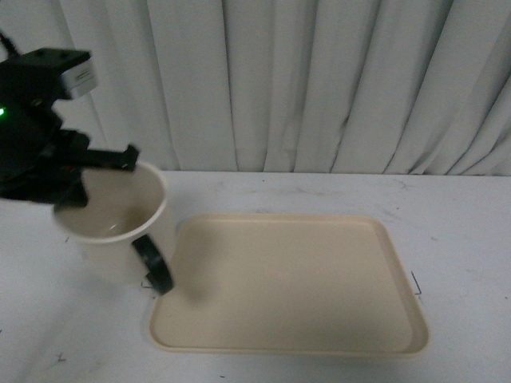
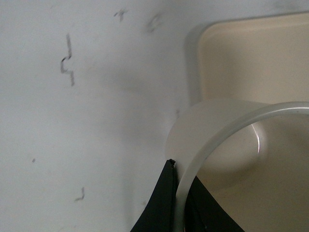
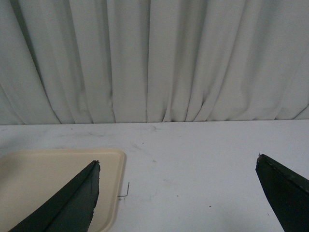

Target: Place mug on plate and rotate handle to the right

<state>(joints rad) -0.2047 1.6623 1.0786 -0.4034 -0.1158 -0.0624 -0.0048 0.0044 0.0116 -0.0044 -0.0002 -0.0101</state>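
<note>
White mug (image 1: 120, 231) hangs tilted below our left end effector (image 1: 120, 159), which pinches its rim; we should level it, carry it over the plate (image 1: 287, 279) just beside, then lower gently.

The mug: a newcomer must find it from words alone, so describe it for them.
On the white table lies a wide beige plate. At its left edge, the left gripper holds the mug by its rim. It is the only cup: white, open-topped, with a thick black loop handle on its near side.
</note>
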